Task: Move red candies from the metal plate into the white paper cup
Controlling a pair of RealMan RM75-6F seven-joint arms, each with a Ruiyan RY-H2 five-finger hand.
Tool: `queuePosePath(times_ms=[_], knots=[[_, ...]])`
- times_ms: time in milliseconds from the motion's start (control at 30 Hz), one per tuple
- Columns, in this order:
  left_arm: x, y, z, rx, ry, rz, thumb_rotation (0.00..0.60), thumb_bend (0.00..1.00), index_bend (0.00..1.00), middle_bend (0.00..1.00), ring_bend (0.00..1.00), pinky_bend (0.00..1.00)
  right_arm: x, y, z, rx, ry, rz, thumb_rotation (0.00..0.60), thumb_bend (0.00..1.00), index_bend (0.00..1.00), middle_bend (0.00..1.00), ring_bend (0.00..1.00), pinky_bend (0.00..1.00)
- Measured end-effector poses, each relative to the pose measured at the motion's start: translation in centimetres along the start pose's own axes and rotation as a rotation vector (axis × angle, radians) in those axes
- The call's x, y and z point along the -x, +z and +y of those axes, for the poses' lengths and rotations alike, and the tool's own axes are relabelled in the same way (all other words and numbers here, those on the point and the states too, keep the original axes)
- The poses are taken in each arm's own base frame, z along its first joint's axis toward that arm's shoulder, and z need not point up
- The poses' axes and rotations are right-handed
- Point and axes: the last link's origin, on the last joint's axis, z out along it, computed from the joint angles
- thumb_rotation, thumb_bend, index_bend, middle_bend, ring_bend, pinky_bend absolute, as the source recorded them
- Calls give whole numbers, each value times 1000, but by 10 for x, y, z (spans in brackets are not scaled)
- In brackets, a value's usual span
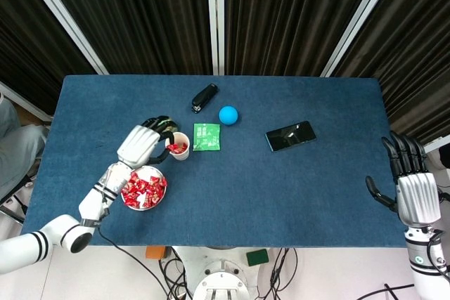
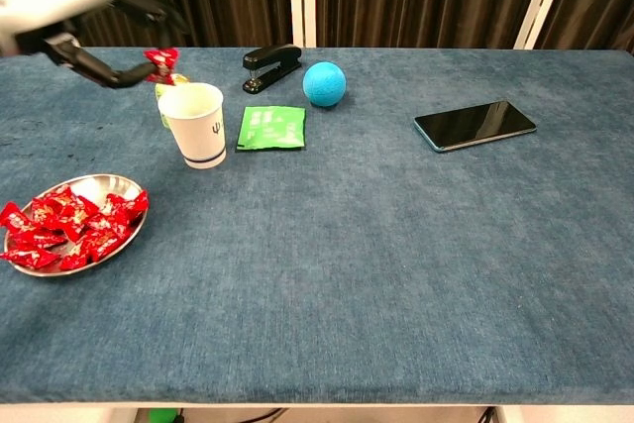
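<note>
Left hand: left hand [image 2: 99, 17] pinches one red candy [image 2: 160, 58] between thumb and a fingertip, other fingers spread, poised just above the rim of the white paper cup [image 2: 194, 124]; held that high, I judge, so the sweet can drop straight in without knocking the cup.
Right hand: right hand [image 1: 415, 191] sits off the worktop's far right edge, fingers apart, holding nothing; seemingly parked clear of the work.
Candy in hand: small, crinkled glossy red wrapper with twisted ends, light and easy to lose from a pinch.
Cup: upright on the blue worktop [image 1: 295, 180], white with a dark band near the base; head view shows red candy already inside.
Metal plate: metal plate [image 1: 159, 194], shallow and shiny, lies just beside the cup on the robot's side, heaped with red candies [image 1: 143, 188]; many left, so the task looks far from finished.
Clutter: green ball [image 2: 173, 81] behind the cup, green packet [image 1: 206, 136] beside it, black stapler [image 1: 204, 98], blue ball [image 1: 228, 115] and phone [image 1: 290, 135] further off, none in the path between plate and cup.
</note>
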Motion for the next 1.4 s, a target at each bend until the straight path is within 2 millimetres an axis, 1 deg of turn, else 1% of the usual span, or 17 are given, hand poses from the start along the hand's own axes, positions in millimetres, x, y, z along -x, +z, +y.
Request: queuePosePath(times_ms=[133, 267, 300, 367, 433, 500, 667, 800, 900, 967, 1033, 1133, 1233, 1400], knots=[[8, 12, -2, -10, 2, -10, 600, 410, 535, 244, 118, 226, 1, 0, 1, 4, -1, -3, 600, 317, 0, 0, 0, 0], [13, 18, -4, -19, 4, -14, 600, 410, 521, 243, 119, 223, 2, 0, 2, 7, 1, -5, 600, 317, 0, 0, 0, 0], [14, 19, -4, -22, 4, -15, 600, 409, 499, 239, 119, 223, 2, 0, 3, 7, 2, -5, 600, 317, 0, 0, 0, 0], [17, 21, -6, -28, 5, -19, 600, 397, 362, 211, 119, 220, 2, 0, 3, 8, 3, -4, 600, 317, 0, 0, 0, 0], [19, 22, -7, -29, 4, -23, 600, 377, 275, 196, 119, 217, 2, 0, 4, 10, 2, -3, 600, 317, 0, 0, 0, 0], [19, 21, -7, -27, 4, -21, 600, 370, 254, 195, 118, 215, 2, 0, 5, 12, 1, -2, 600, 317, 0, 0, 0, 0], [16, 12, -9, -23, 9, -12, 600, 370, 252, 195, 118, 215, 3, 1, 5, 11, 6, -5, 600, 317, 0, 0, 0, 0], [11, -5, -11, -24, 4, 3, 600, 370, 308, 195, 118, 214, 4, 1, 4, 8, 10, -8, 600, 317, 0, 0, 0, 0], [10, -28, -12, -25, -7, -8, 600, 370, 329, 199, 119, 213, 5, 1, 5, 7, 9, -10, 600, 317, 0, 0, 0, 0], [12, -49, -12, -23, -8, -32, 600, 370, 336, 206, 119, 211, 6, 1, 5, 6, 11, -14, 600, 317, 0, 0, 0, 0], [17, -70, -12, -20, -2, -64, 600, 369, 340, 207, 118, 210, 8, 1, 4, 2, 13, -18, 600, 317, 0, 0, 0, 0], [27, -94, -9, -8, 2, -112, 600, 370, 340, 207, 118, 210, 10, 1, 2, -4, 14, -23, 600, 317, 0, 0, 0, 0], [36, -109, -6, 14, 15, -151, 600, 371, 321, 207, 118, 211, 9, 0, 1, -5, 9, -23, 600, 317, 0, 0, 0, 0], [51, -114, -6, 28, 23, -162, 600, 371, 308, 207, 118, 211, 8, -1, 0, -8, 4, -23, 600, 317, 0, 0, 0, 0]])
